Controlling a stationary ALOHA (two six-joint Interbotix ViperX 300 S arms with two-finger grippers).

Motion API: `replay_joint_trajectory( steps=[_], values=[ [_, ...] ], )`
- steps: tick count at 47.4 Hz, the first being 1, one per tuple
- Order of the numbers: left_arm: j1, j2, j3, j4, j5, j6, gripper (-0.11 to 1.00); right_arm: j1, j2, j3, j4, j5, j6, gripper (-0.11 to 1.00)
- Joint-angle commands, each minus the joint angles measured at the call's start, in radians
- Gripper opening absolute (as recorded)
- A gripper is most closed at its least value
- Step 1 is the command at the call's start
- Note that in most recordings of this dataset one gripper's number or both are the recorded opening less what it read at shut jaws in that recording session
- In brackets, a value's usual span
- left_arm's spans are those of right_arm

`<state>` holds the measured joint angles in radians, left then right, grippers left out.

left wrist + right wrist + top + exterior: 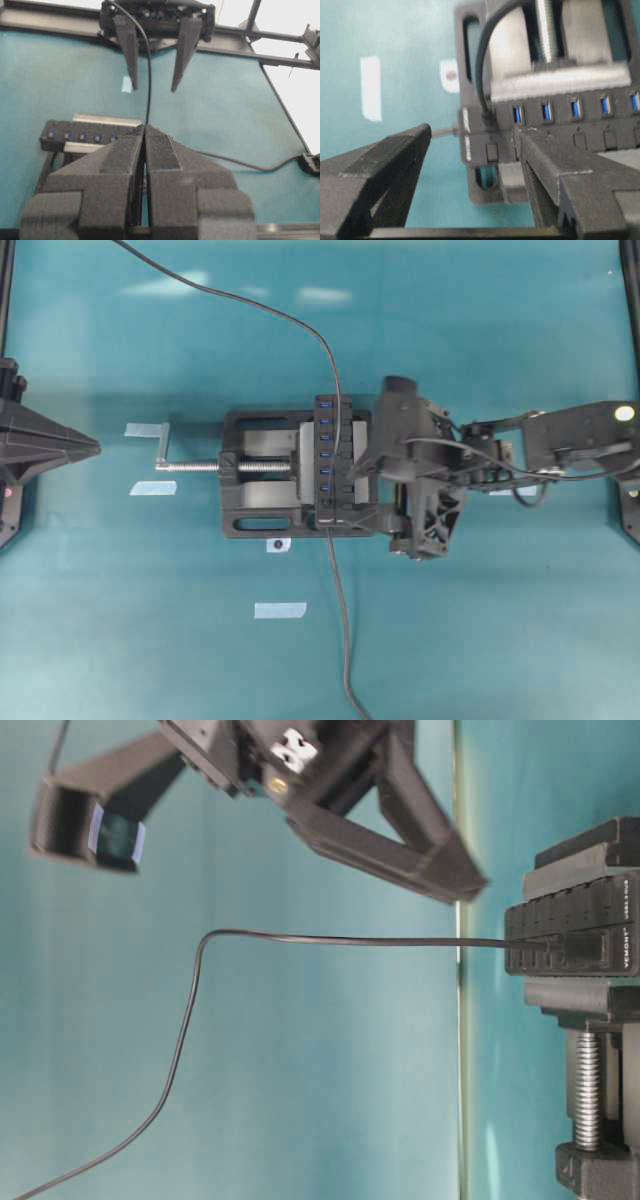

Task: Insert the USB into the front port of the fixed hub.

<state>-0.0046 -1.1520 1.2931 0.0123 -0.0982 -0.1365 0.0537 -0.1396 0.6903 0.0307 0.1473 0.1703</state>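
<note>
My right tool (472, 135) stands wide and holds nothing. From its own camera, one finger sits to either side of the near end of the fixed hub (555, 111), and neither clearly touches it. The USB (444, 132) lies right in that gap. Its small black plug stands in the front port on the hub's top, in line with the blue ports, and its thick dark cable arcs up and away over the vise. The relation I care about is the axis. The hub lies crosswise to my reach, and its own thin grey cable leaves its end in line with the hub's long axis. Any further push would have to go down into the port on the hub's top, not sideways along the hub. The plug looks to be in the end port already, though I cannot tell from here whether it is fully seated. The hub itself is a narrow black bar with a row of blue ports and small square buttons beside them. A thicker dark lead (481, 65) arcs down onto it at this same end, and I take that to be the USB's. Beyond the hub is the black vise (470, 50) that clamps it, with its silver screw pointing away from me. My left tool (145, 135) is well apart on the far side of the vise. Its fingers are pressed together with nothing visible between them, so the right arm is plainly the nearer one.
</note>
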Motion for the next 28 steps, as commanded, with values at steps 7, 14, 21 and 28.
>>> replay_joint_trajectory(
  steps=[7,14,21,28],
  values=[
    [0.0,0.006,-0.009,0.002,-0.008,-0.012,0.0,0.003,-0.077,0.049,0.002,-0.097,0.012,0.71],
    [0.0,0.006,-0.006,0.002,-0.008,-0.028,0.0,0.006,-0.098,0.092,0.002,-0.158,0.012,0.71],
    [0.002,0.006,-0.005,0.003,-0.009,-0.031,0.0,0.014,-0.1,0.112,0.002,-0.196,0.012,0.71],
    [0.0,0.006,-0.005,0.002,-0.009,-0.031,0.0,0.023,-0.095,0.114,0.002,-0.195,0.012,0.71]
  ],
)
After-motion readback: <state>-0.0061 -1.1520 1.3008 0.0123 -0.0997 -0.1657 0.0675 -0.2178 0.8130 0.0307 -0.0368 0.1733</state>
